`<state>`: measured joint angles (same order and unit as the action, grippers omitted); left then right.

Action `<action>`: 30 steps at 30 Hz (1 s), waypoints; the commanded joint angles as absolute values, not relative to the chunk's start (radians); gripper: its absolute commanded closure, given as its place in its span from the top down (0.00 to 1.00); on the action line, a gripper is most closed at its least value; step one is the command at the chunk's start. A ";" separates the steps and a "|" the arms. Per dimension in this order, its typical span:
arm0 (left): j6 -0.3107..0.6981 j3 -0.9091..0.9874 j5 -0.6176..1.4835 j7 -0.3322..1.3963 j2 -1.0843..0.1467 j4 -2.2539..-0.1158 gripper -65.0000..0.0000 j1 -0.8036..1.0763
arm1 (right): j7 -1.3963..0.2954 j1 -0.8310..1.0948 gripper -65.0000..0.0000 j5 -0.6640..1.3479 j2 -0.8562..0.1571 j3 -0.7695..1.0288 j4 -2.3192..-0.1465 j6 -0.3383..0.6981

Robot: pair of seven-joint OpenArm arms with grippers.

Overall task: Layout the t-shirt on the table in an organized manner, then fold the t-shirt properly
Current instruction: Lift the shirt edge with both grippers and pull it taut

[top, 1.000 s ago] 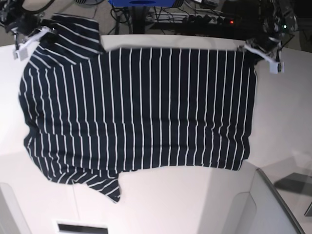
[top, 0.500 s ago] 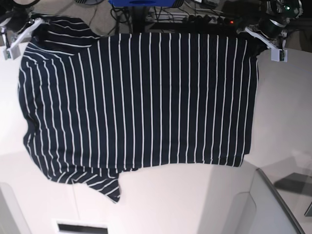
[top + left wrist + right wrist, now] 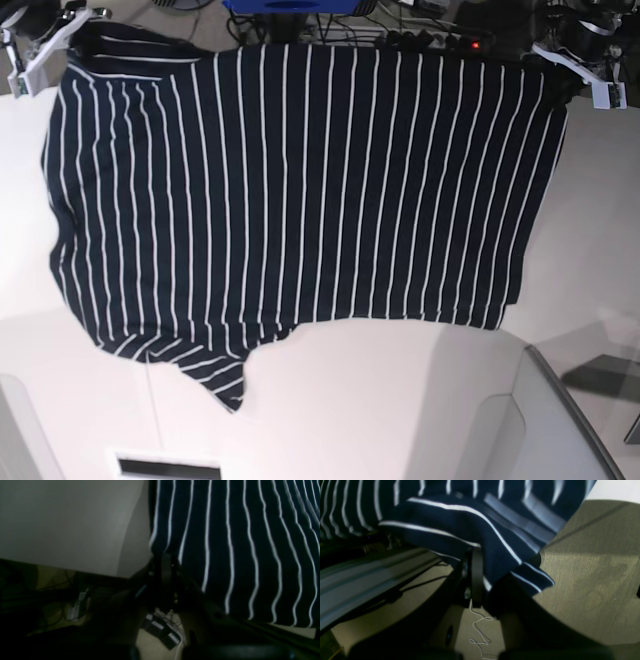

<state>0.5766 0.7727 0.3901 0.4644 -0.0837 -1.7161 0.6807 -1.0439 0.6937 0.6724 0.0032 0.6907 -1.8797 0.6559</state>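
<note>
Both tools, left tool point(image 3: 580, 72) and right tool point(image 3: 42, 45), stay clamped on the t-shirt point(image 3: 300, 190). It has risen, stretched off the bench point(image 3: 590, 230). Probably being spread flat.

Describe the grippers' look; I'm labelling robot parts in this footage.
In the base view each gripper, right and left, shows a white, flat, elongated finger with a small dark mark near its tip, on dark, bulky arm hardware. The wrist views show only slim black fingers, dim and blurred. No markings are legible.

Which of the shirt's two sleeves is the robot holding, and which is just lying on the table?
The far sleeve, at the base view's top left, is pinched by the right end effector. The near sleeve, bottom left, lies loose on the table.
</note>
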 commanded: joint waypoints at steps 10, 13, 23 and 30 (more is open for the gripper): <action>0.578 0.737 0.398 0.447 -0.088 -1.684 0.00 0.673 | -1.032 0.664 0.00 0.676 -0.007 0.694 -1.897 0.657; 0.578 0.737 0.398 0.447 -0.088 -1.685 0.00 0.674 | -1.032 0.662 0.00 0.676 -0.008 0.694 -1.900 0.657; 0.578 0.742 0.398 0.550 -0.090 -1.821 0.00 0.661 | -1.204 0.490 0.00 0.674 -0.045 0.696 -1.916 0.656; 0.578 0.763 0.398 0.657 -0.091 -1.888 0.00 0.591 | -1.297 0.369 0.00 0.673 -0.076 0.694 -1.911 0.645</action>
<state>0.5774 0.7525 0.3862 0.6796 -0.0822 -1.8652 0.5900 -1.3041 0.3698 0.6647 -0.0654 0.6891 -1.8961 0.6456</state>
